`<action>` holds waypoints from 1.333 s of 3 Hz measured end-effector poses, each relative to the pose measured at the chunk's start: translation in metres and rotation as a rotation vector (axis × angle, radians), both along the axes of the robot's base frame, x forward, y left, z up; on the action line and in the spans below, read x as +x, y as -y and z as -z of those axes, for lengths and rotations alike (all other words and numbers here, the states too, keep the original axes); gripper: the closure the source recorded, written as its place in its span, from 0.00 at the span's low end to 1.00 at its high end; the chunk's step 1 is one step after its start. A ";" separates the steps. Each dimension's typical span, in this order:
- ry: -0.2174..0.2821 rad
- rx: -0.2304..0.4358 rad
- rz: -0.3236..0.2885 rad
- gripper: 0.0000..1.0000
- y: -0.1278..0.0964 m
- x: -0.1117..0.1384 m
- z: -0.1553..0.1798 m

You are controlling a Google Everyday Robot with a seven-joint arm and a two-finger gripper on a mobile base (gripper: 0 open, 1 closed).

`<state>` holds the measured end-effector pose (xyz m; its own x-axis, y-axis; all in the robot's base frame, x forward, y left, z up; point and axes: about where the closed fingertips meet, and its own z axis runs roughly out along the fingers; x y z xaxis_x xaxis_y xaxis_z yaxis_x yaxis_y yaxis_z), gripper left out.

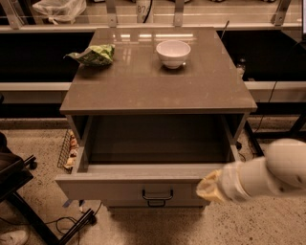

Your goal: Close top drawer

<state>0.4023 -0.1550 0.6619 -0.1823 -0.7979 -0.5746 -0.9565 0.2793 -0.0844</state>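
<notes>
Room: dim workshop sort of place, speckled floor (267, 225), with a long pale shelf (275, 86) running along the far side and black gaps around it.
Counter: glossy grey-brown counter (158, 91) on top of a cabinet, pretty much dead centre, with light glare on its far edge.
Bowl: white bowl (173, 51), upright, on the far part of the counter, a bit right of centre.
Bag: crumpled green bag (93, 54) on the far left of the counter, well apart from the bowl.
Drawer: top drawer (105, 187) is open, pulled toward the near side, its front sitting well out past the counter's near edge. It's dark inside toward the back, with a pale grey strip showing just behind the front.
Handle: small dark loop handle (157, 194) centred on the drawer front. Another one like it peeks out just underneath.
Pincer: yellowish pincer (209, 187) at the near right, in front of the drawer's front panel, just right of the handle and about level with it. It's closed. Can't tell if it's actually touching the panel.
Arm: fat white arm (272, 172) comes in from the right edge, pointing left.
Left of cabinet: wire rack (67, 150) with some stuff in it on the floor just beside the cabinet. A dark chair base (28, 201) and cables (71, 222) sit nearer.
Far left: clear plastic bag (60, 8) up at the back.
</notes>
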 end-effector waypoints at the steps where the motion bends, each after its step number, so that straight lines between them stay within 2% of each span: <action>1: -0.008 0.005 -0.029 1.00 -0.021 0.031 0.005; 2: -0.008 0.005 -0.029 1.00 -0.021 0.030 0.005; 3: -0.010 0.018 -0.049 1.00 -0.040 0.059 0.008; 4: -0.014 0.054 -0.088 1.00 -0.080 0.120 0.016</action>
<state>0.5222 -0.0747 0.6457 -0.1211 -0.7790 -0.6152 -0.9786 0.1977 -0.0578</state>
